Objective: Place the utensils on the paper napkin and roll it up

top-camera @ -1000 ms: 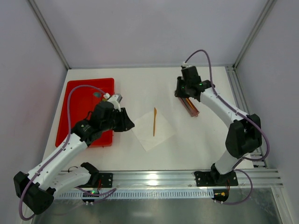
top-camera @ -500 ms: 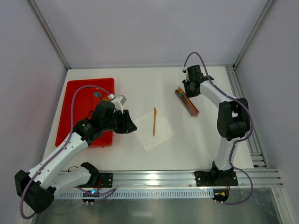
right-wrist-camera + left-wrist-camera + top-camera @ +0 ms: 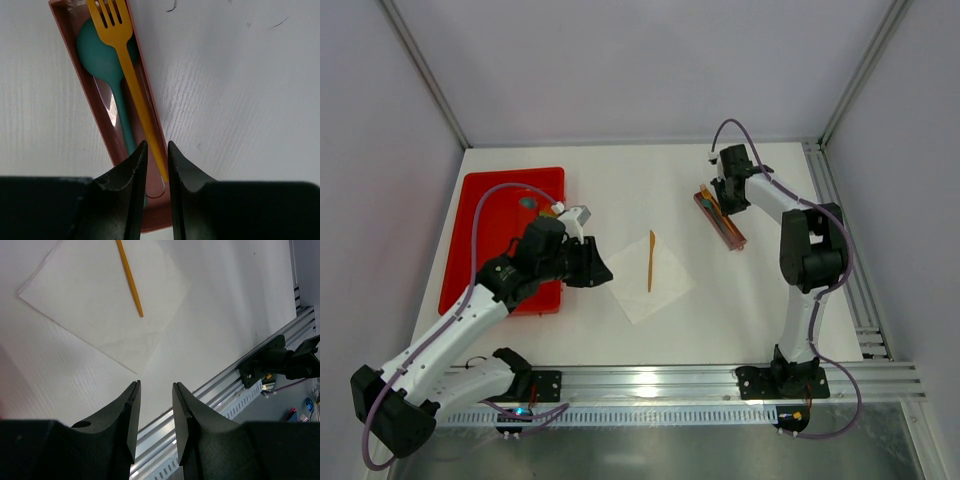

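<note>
Top external view, left to right: a red tray (image 3: 485,190) sits at 9 o'clock of the paper napkin (image 3: 660,285); the left gripper (image 3: 603,270) hovers at the napkin's 9 o'clock corner, jaws slightly parted and empty; one orange utensil (image 3: 651,260) lies on the napkin, running 12 to 6. At 2 o'clock from the napkin, the right gripper (image 3: 718,200) hangs over a reddish-brown case (image 3: 732,232) — jaws narrowly apart astride the handle of the fork (image 3: 125,55), not clamping it; a teal spoon (image 3: 100,55) lies partly under the fork.
</note>
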